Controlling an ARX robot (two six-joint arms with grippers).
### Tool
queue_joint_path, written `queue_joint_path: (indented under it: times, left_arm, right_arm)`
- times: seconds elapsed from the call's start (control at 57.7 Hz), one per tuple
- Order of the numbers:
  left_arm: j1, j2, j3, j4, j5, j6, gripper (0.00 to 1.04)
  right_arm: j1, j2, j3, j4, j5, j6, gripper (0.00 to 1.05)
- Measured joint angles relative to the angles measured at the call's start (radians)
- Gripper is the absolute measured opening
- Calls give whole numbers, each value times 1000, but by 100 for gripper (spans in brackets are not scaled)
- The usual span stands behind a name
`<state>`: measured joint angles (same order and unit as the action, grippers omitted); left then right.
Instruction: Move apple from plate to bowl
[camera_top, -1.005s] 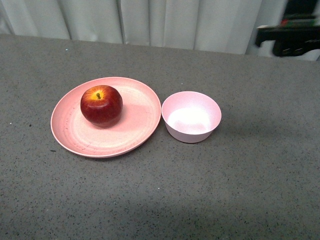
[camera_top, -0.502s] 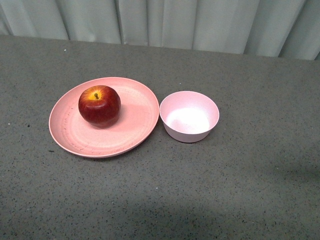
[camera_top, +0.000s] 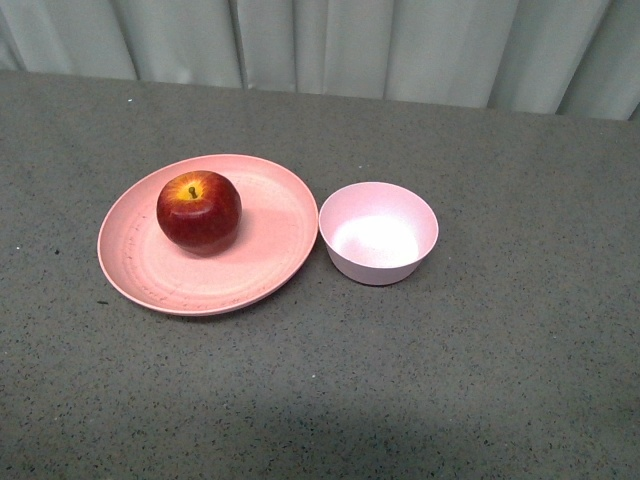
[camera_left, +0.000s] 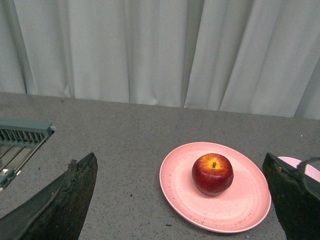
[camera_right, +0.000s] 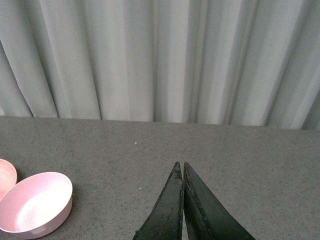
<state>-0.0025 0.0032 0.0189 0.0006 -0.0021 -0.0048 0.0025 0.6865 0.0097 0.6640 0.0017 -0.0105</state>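
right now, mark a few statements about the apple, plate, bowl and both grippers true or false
1. The apple sits on the plate. True.
2. The bowl holds something. False: it is empty.
3. In the front view the bowl stands left of the plate. False: it stands right of it, close beside its rim.
4. The left gripper is shut. False: its fingers stand wide apart, holding nothing.
5. The right gripper is shut. True: its fingers meet with nothing between them.
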Motion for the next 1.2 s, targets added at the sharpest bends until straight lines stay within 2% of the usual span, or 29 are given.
queue_joint_path:
  times: [0.468,1.195]
  left_arm:
    - [0,0,0,0,0,0,98]
    - [0,0,0,0,0,0,98]
  right_arm:
    - [0,-274,-4,-251,0,0,1]
    - [0,-515,-4,-489,0,0,1]
